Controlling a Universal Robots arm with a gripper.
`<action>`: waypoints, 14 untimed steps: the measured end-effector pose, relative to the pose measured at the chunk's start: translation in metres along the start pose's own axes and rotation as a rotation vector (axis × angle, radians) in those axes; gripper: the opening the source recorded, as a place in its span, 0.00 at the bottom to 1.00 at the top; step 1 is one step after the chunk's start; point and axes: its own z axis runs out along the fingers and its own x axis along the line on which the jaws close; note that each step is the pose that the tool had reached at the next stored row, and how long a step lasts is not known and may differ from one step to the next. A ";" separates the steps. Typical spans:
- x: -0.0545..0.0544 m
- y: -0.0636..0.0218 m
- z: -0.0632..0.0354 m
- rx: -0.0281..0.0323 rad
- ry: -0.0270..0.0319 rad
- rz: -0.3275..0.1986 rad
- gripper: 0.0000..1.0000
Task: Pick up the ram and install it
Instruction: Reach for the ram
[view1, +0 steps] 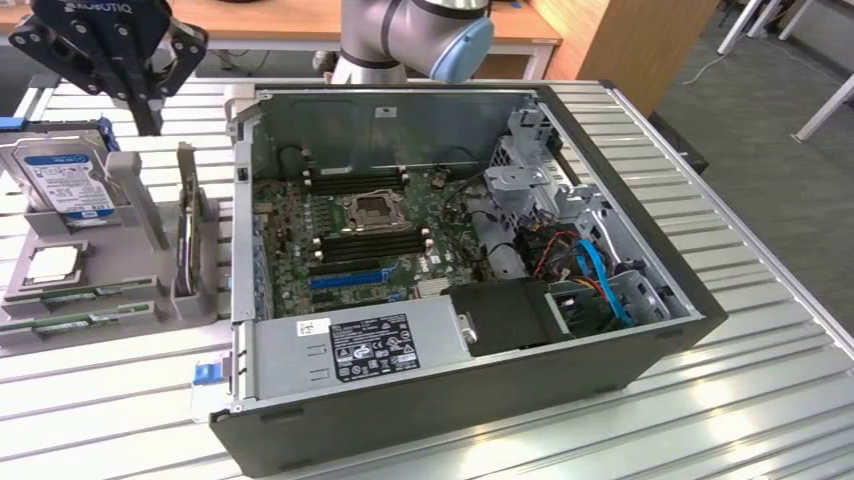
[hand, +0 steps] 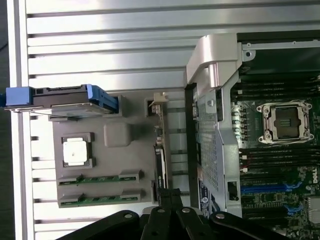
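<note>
Gripper hovers at upper left of the frame, fingers pressed together. The ram lies in the gray tray at lower left (a second stick just beside it).

You had two thin green ram sticks lying parallel in slots of the grey holder, below the jaws, untouched.

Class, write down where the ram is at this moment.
At the exterior view's left, two green ram sticks sit side by side in slots of the grey holder, next to the CPU chip and outside the computer case.
</note>
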 end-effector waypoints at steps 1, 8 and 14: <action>0.002 -0.0001 0.0001 0.0001 0.0011 0.000 0.10; 0.011 -0.0009 0.0007 0.0007 0.0089 0.000 0.10; 0.019 -0.0015 0.0012 0.0011 0.0145 0.001 0.10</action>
